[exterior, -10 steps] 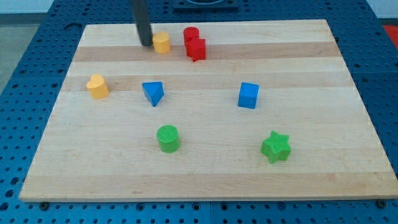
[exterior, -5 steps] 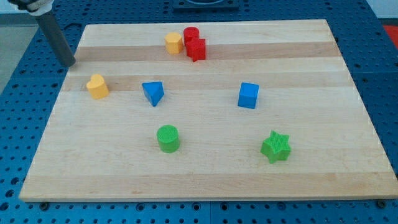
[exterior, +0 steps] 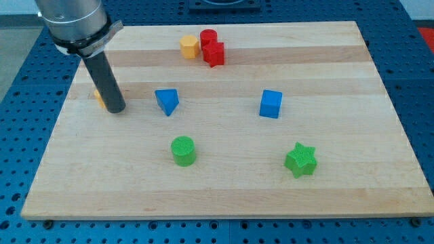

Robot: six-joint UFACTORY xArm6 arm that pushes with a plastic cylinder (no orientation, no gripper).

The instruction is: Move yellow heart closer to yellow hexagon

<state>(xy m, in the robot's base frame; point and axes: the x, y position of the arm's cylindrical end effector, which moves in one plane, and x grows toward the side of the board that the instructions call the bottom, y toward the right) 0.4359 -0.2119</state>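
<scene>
Our tip (exterior: 115,108) rests on the worktop (exterior: 224,183), directly in front of the yellow heart (exterior: 99,99), which it mostly hides; contact cannot be judged. No claw on this rig. Yellow hexagon (exterior: 189,46) lies well up and to the view's right of our tip, beside the red blocks (exterior: 212,49). Blue triangular block (exterior: 167,102) near, to its right.

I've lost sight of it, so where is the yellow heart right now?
The yellow heart sits near the board's left edge, mostly hidden behind my tip, with the blue block to its right.
</scene>
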